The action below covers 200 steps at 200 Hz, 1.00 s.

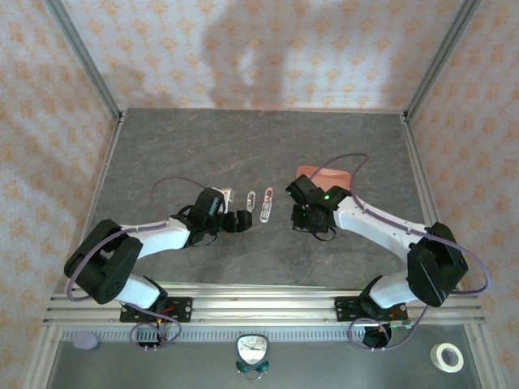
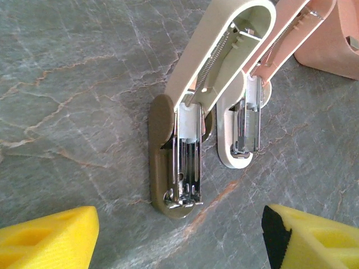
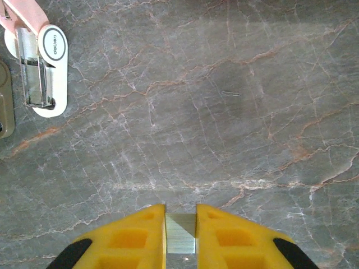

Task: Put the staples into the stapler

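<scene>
Clamping staples (image 3: 180, 240) between right jaws | left jaws apart, near opened olive stapler (image 2: 175, 168)

Bottom edge slices the right gripper (image 3: 180, 210): its yellow fingers (image 3: 129, 241) run out of frame, but not the lower end of the strip of staples (image 3: 180, 238) pinched between them. At the left edge the olive stapler (image 3: 4, 101) is a mere sliver, and the white stapler (image 3: 53, 67) loses its pink lid. There's a hair-thin speck (image 3: 230, 93) on the table (image 3: 224, 168), too small to name. From above, the right arm (image 1: 381, 223) covers part of the salmon tray (image 1: 324, 173).
</scene>
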Motion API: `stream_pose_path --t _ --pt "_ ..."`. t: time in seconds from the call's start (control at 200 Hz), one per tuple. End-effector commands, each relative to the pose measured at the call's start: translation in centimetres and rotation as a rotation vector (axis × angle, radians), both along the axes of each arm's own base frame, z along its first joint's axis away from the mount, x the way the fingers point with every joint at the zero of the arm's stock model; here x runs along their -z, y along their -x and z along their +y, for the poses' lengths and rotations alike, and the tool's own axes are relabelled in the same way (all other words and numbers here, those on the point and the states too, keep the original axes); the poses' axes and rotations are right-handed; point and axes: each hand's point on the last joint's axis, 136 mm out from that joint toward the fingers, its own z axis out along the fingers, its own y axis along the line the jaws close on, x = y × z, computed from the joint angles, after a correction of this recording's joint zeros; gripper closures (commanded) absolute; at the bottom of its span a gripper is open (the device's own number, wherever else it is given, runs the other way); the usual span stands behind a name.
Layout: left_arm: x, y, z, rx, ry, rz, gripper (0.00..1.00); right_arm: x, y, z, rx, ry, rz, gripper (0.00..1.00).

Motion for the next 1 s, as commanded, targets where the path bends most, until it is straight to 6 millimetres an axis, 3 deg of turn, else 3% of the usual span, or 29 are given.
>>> stream_pose_path --t 0.0,0.32,0.686,0.996 --pt "-0.9 -1.1 -1.4 0.007 0.036 -0.029 0.23 -0.4 -0.2 -0.8 0.028 0.012 -0.033 0.81" --pt "-0.7 -1.3 -3.5 0.052 0.093 -0.012 0.3 -0.3 0.0 -1.4 0.037 0.034 -0.033 0.81" --pt "-1.0 -1.1 -4.3 0.068 0.125 -0.012 0.34 -0.1 0.3 -1.4 0.038 0.034 -0.023 0.81" --pt "-1.6 -0.9 -2.4 0.019 0.051 -0.031 0.29 0.7 0.2 -1.1 -0.005 0.09 0.006 0.81"
